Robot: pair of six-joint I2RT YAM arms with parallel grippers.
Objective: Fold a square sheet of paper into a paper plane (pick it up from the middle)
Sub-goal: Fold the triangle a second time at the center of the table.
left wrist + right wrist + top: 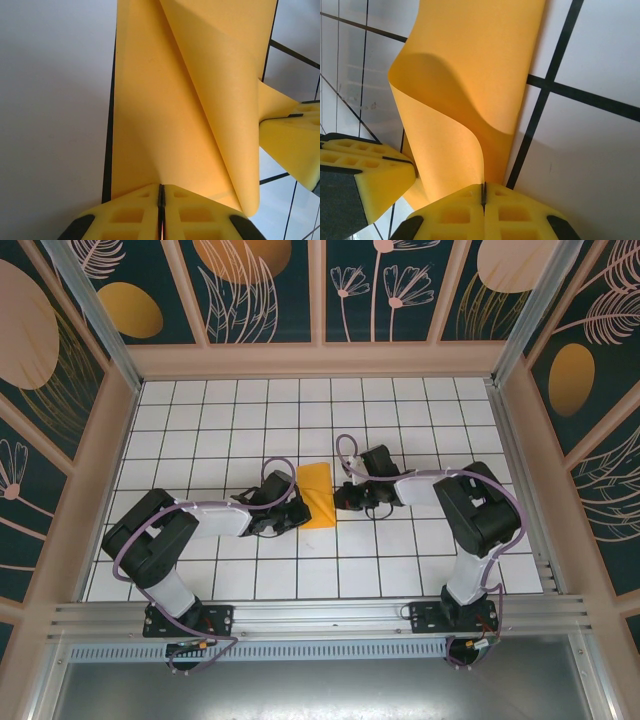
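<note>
Sheet of paper (pixel 316 495): orange-yellow, partly folded and curling, on the white tiled table (pixel 400 410) between both arms. Left gripper (pixel 161 195), right gripper (pixel 483 192): each pinched tight on its near edge.

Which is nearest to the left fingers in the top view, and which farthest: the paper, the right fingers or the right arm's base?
1. The paper: pinched in the left fingers, at their right.
2. The right fingers: on the paper's right edge.
3. The right arm's base: near edge, far right.

Plain orange-yellow square sheet of paper (pixel 316 494); white table (pixel 400 410), black grid (wallpaper (pixel 420 320) dark, leafy).
</note>
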